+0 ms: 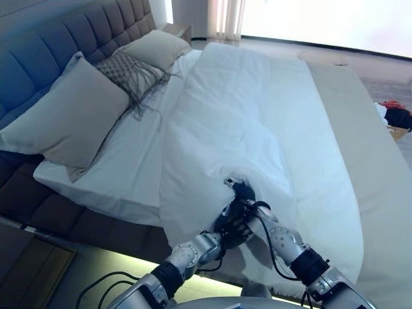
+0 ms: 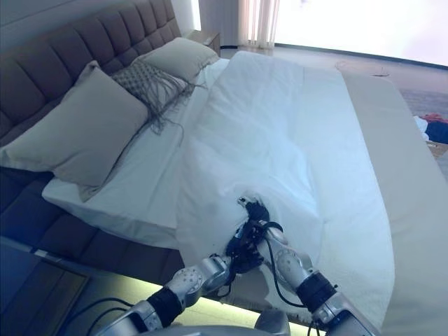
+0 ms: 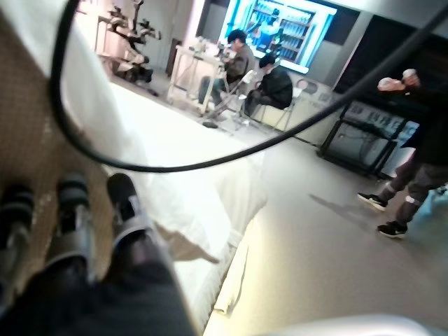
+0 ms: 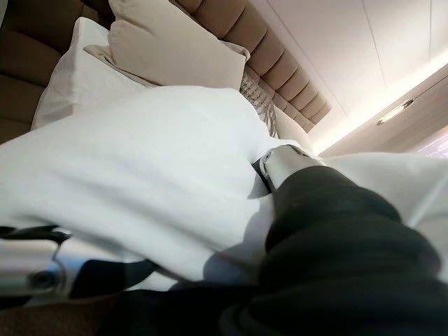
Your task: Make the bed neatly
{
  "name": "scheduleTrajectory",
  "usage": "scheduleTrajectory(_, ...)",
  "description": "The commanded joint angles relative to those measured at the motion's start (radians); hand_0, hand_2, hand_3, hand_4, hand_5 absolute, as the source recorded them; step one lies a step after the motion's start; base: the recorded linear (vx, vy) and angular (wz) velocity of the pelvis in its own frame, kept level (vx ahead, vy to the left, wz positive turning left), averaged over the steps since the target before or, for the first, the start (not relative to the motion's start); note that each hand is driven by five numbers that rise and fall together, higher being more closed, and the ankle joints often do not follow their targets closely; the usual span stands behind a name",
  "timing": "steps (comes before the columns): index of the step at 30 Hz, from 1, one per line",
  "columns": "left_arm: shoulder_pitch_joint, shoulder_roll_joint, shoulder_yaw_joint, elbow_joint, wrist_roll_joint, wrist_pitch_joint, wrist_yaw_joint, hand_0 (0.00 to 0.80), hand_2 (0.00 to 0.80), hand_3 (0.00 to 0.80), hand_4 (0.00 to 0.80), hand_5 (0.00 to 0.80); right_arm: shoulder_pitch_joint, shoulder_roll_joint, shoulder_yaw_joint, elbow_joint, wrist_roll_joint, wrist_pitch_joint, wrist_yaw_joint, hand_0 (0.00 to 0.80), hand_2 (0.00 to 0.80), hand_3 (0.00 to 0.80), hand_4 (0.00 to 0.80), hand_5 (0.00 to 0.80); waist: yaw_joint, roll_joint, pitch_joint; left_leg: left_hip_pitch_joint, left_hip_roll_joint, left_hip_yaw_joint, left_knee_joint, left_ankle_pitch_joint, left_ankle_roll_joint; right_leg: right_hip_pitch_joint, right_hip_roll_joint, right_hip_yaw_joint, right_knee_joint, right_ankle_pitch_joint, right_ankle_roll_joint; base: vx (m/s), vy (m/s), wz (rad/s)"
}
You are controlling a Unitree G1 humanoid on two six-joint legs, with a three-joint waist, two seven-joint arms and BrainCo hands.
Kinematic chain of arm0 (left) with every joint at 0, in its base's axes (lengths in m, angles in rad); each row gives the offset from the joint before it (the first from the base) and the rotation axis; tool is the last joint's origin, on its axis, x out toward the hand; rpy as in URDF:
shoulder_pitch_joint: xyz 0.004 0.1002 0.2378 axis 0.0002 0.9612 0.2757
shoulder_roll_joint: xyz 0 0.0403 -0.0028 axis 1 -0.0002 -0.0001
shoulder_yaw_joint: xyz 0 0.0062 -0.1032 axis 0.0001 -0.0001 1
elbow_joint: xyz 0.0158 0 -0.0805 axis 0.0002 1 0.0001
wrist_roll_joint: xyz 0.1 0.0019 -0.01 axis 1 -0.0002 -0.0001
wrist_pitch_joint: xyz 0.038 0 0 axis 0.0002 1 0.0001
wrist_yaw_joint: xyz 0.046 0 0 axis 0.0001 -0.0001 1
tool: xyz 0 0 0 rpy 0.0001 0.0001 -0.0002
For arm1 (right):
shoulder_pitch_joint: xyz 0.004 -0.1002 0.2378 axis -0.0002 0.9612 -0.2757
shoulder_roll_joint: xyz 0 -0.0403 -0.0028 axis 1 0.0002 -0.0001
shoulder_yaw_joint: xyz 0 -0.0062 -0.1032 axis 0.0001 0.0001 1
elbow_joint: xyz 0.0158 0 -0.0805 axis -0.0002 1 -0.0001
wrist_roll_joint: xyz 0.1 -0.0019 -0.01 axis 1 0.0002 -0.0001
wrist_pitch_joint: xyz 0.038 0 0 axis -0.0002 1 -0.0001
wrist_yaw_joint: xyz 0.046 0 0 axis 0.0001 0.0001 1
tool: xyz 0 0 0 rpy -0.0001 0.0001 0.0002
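Observation:
A white duvet (image 1: 238,116) lies along the middle of the bed, bunched and wrinkled at its near edge. My right hand (image 1: 243,193) is at that near edge with its fingers curled into the cloth; in the right wrist view the duvet (image 4: 140,154) folds over the hand and only two silver fingers show. My left hand (image 1: 228,225) is just below and beside it at the bed's side. In the left wrist view its fingers (image 3: 73,217) lie fairly straight against a brownish surface, with the duvet's edge (image 3: 196,203) beyond them.
A large beige pillow (image 1: 71,116), a patterned fringed cushion (image 1: 132,71) and another pillow (image 1: 154,48) lean on the tufted headboard (image 1: 64,38). A beige cover (image 1: 380,180) runs along the bed's right. A low cabinet (image 1: 26,264) stands at the lower left. People sit (image 3: 269,84) and stand (image 3: 413,175) across the room.

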Motion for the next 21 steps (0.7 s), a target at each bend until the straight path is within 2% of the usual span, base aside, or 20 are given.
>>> scheduleTrajectory(1, -0.021, -0.063, 0.058, -0.018, -0.051, 0.019, -0.022, 0.0, 0.0, 0.0, 0.0, 0.0, 0.011, 0.033, -0.017, -0.189, -0.01, -0.033, 0.041, 0.8, 0.8, 0.8, 0.8, 0.8, 0.01, -0.018, -0.073, -0.043, 0.051, -0.001, 0.042, 0.049, 0.056, -0.016, -0.075, -0.031, -0.028, 0.088, 0.023, 0.039, 0.0, 0.01)
scheduleTrajectory(6, 0.065, -0.024, 0.072, -0.039, -0.051, 0.049, -0.044, 0.0, 0.0, 0.0, 0.0, 0.0, 0.051, 0.008, -0.05, -0.217, -0.011, -0.041, 0.042, 0.8, 0.8, 0.8, 0.8, 0.8, 0.026, -0.017, -0.069, -0.044, 0.053, -0.012, 0.039, 0.047, 0.058, -0.011, -0.076, -0.04, -0.03, 0.084, 0.023, 0.002, -0.001, 0.01)
scheduleTrajectory(14, 0.174, 0.065, 0.045, -0.078, -0.051, 0.155, -0.042, 0.0, 0.0, 0.0, 0.0, 0.0, 0.09, -0.036, -0.091, -0.228, 0.013, -0.09, 0.044, 0.8, 0.8, 0.8, 0.8, 0.8, 0.062, -0.013, -0.045, -0.067, 0.06, -0.034, 0.045, 0.053, 0.052, -0.014, -0.074, -0.065, -0.033, 0.088, 0.023, -0.024, -0.023, 0.04)
scheduleTrajectory(18, 0.158, 0.099, 0.031, -0.108, -0.051, 0.125, -0.037, 0.0, 0.0, 0.0, 0.0, 0.0, 0.069, -0.059, -0.089, -0.223, 0.044, -0.11, 0.038, 0.8, 0.8, 0.8, 0.8, 0.8, 0.071, -0.012, -0.034, -0.071, 0.062, -0.037, 0.046, 0.057, 0.047, -0.008, -0.072, -0.072, -0.041, 0.093, 0.023, -0.041, -0.018, 0.12)
scheduleTrajectory(21, 0.121, 0.1, 0.023, -0.144, -0.051, 0.065, -0.021, 0.0, 0.0, 0.0, 0.0, 0.0, 0.05, -0.06, -0.075, -0.208, 0.06, -0.122, 0.036, 0.8, 0.8, 0.8, 0.8, 0.8, 0.07, -0.01, -0.03, -0.069, 0.063, -0.038, 0.044, 0.058, 0.047, -0.003, -0.071, -0.071, -0.046, 0.095, 0.023, 0.0, 0.0, 0.0)
